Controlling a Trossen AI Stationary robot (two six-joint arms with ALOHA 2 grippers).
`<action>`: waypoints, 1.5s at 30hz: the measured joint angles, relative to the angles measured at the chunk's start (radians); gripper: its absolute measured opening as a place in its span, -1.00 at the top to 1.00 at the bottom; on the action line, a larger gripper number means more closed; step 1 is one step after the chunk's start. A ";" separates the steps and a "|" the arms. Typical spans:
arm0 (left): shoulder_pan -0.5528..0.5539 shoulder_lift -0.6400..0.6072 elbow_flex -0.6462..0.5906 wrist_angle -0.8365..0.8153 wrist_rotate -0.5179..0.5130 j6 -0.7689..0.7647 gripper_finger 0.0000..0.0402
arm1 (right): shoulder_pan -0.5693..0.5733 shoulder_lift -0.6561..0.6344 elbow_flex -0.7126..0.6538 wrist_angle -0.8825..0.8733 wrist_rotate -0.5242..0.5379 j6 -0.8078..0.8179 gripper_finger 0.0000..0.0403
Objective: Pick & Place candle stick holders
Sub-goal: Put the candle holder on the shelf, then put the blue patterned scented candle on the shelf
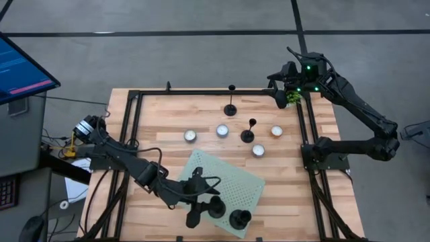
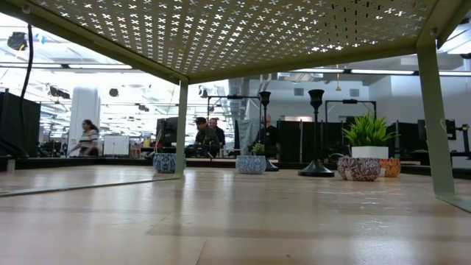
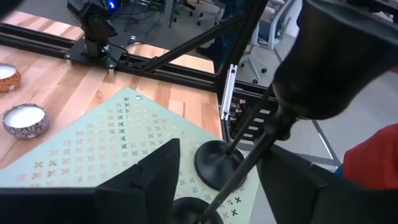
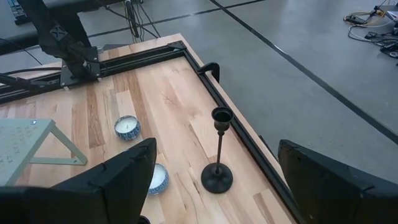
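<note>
Left gripper (image 1: pixel 201 214) at bottom center, jaws parted round a holder (image 1: pixel 216 207) on the green shelf (image 1: pixel 255 183), grip released. Holders look rigid, top-heavy w/ thin stem; grab low on stem. Right gripper (image 1: pixel 282 94) idle, open, upper right.

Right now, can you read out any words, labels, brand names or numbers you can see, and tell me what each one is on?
No text can be read anywhere.
Slanted computer screen beside the table: coloured bars only, lettering too small to read.
Pale green perforated metal shelf: cross-shaped holes, not writing.
Patterned tealight candles: decoration only.
</note>
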State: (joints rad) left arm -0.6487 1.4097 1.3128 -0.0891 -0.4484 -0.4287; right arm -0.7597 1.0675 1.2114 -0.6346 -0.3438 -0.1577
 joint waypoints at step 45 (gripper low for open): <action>0.302 -0.368 -0.016 -0.767 -0.240 0.060 -0.25 | -0.001 0.000 0.000 -0.001 -0.022 -0.010 -0.62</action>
State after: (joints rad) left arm -0.3467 1.0416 1.2969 -0.8562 -0.6883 -0.3683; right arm -0.7605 1.0672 1.2114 -0.6357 -0.3660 -0.1677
